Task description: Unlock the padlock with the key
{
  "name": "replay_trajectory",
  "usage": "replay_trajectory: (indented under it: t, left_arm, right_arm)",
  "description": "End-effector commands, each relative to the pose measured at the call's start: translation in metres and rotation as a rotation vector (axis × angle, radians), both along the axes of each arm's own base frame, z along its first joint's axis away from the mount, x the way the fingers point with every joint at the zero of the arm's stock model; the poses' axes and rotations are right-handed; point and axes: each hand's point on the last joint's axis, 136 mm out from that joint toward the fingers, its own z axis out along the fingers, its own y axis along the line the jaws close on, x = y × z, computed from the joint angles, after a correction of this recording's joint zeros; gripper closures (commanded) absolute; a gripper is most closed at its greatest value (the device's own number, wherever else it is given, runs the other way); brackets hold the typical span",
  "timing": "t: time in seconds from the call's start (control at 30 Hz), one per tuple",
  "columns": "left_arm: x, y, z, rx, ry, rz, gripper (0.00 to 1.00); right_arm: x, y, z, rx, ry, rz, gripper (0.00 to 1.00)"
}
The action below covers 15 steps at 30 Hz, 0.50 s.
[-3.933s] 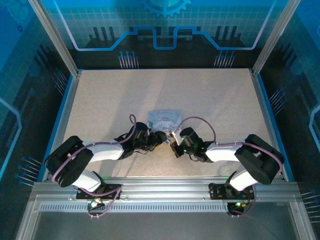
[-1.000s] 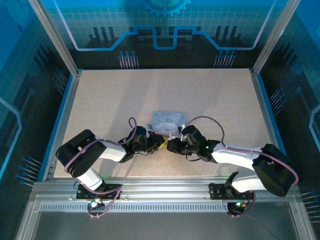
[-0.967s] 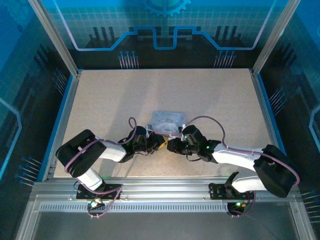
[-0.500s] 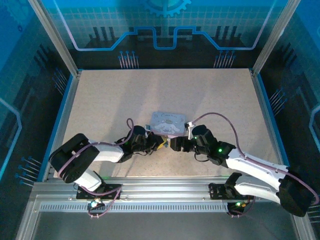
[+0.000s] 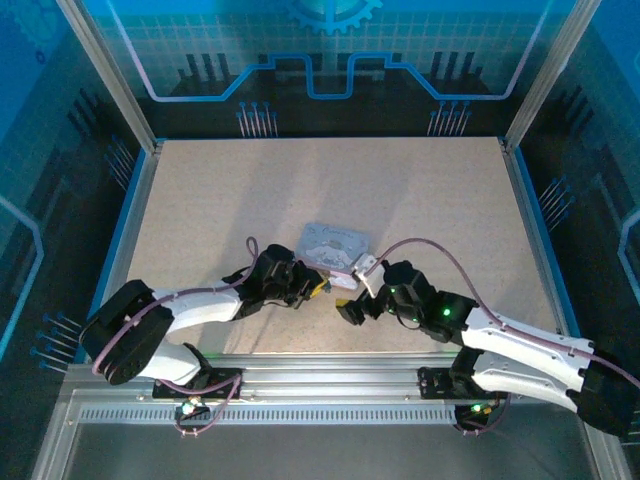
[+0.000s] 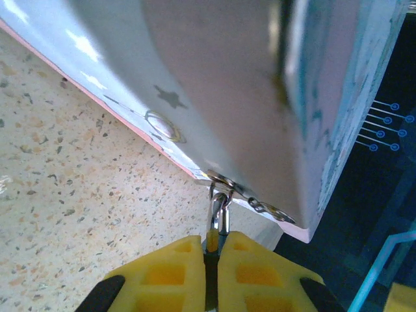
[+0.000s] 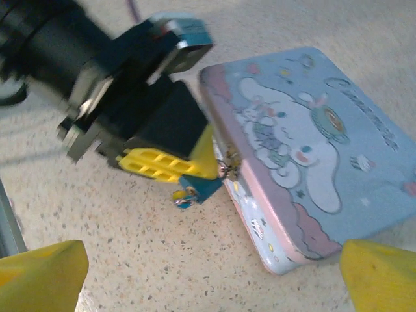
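The tiny teal-blue padlock, clamped by the left gripper, should be steadied (right gripper wide open, empty).

A beige speckled table top lies under my jaws, softly lit. Beyond them, at the far edge, stands a blue wall panel with a grid, circuit lines and a gear. Aluminium posts rise at its corners. Behind my jaws runs a ribbed aluminium rail.
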Motion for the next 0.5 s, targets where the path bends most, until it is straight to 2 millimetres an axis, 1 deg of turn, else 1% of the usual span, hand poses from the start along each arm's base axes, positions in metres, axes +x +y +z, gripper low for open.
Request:
replay_trajectory:
  t: [0.0,0.17,0.33,0.47]
  left_arm:
    - [0.001,-0.001,0.012,-0.005,0.034,0.026,1.00]
    - [0.000,-0.004,0.015,-0.029,0.064,0.037,1.00]
    - [-0.001,-0.005,0.017,-0.044,0.084,0.047,1.00]
    - [-0.001,-0.006,0.018,-0.050,0.088,0.048,1.00]
  right_arm:
    - [-0.002,0.010,0.000,-0.157,-0.259,0.162,0.00]
    - [-0.001,0.017,-0.007,-0.254,-0.383,0.232,0.00]
    - [0.000,0.022,-0.020,-0.341,-0.410,0.267,0.01]
    - [0.001,0.029,-0.028,-0.363,-0.388,0.275,0.08]
